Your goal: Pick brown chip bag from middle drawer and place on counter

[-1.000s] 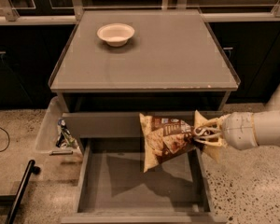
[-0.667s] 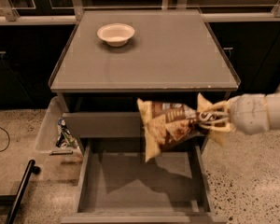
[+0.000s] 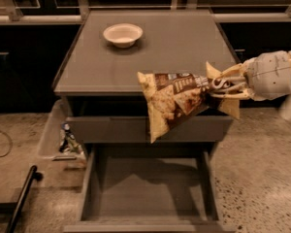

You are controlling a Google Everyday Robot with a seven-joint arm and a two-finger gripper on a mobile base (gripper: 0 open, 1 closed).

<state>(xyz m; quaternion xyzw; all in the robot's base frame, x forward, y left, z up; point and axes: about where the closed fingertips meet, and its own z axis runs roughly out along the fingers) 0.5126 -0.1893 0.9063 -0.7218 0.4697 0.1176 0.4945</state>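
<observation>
My gripper (image 3: 222, 88) comes in from the right and is shut on the right end of the brown chip bag (image 3: 177, 101). The bag hangs in the air at the counter's front right edge, its left end drooping down over the drawer front. The middle drawer (image 3: 150, 186) stands pulled open below, its grey bottom bare and shadowed. The counter (image 3: 150, 47) is the flat grey cabinet top behind the bag.
A white bowl (image 3: 122, 34) sits at the counter's back left. A clear bin with small items (image 3: 65, 140) stands on the floor left of the cabinet. A black bar (image 3: 22, 198) lies at the lower left. A rail and dark cabinets run behind.
My gripper has lifted the brown chip bag up from above the open drawer to the height of the counter's front edge.
</observation>
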